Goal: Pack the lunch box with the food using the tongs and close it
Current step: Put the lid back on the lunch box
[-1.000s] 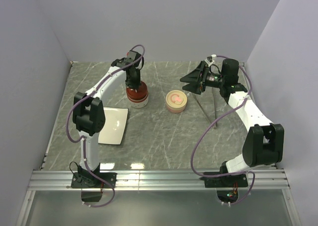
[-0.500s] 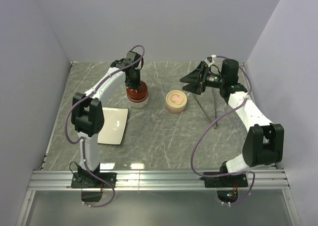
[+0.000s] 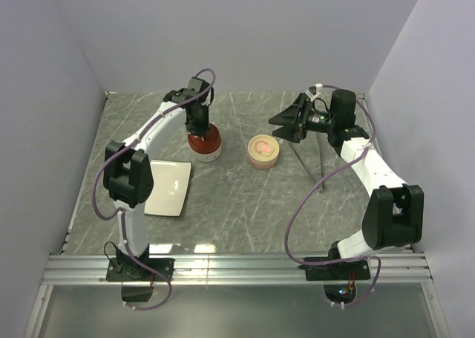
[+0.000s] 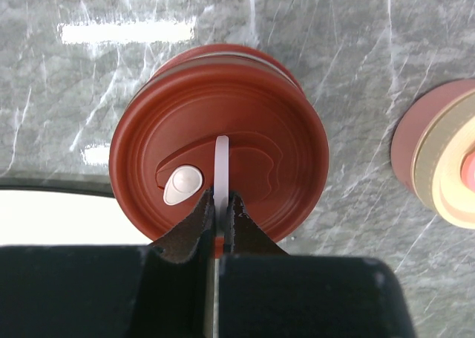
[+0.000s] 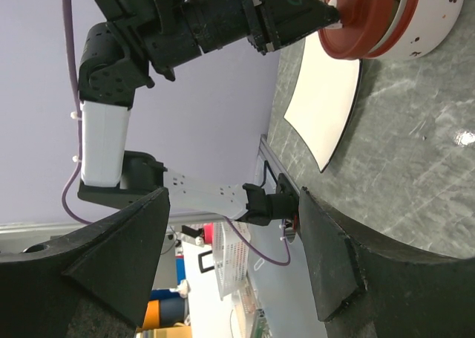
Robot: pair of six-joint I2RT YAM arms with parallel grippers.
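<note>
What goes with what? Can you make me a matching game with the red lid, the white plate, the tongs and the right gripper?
Things:
1. red lid
2. white plate
3. tongs
4. right gripper

Places or states:
A. up in the air, open, holding nothing
B. its white strap is pinched by the left gripper
C. lying on the right side of the table
D. lying flat on the left side of the table

Pairs: 1-B, 2-D, 3-C, 4-A
</note>
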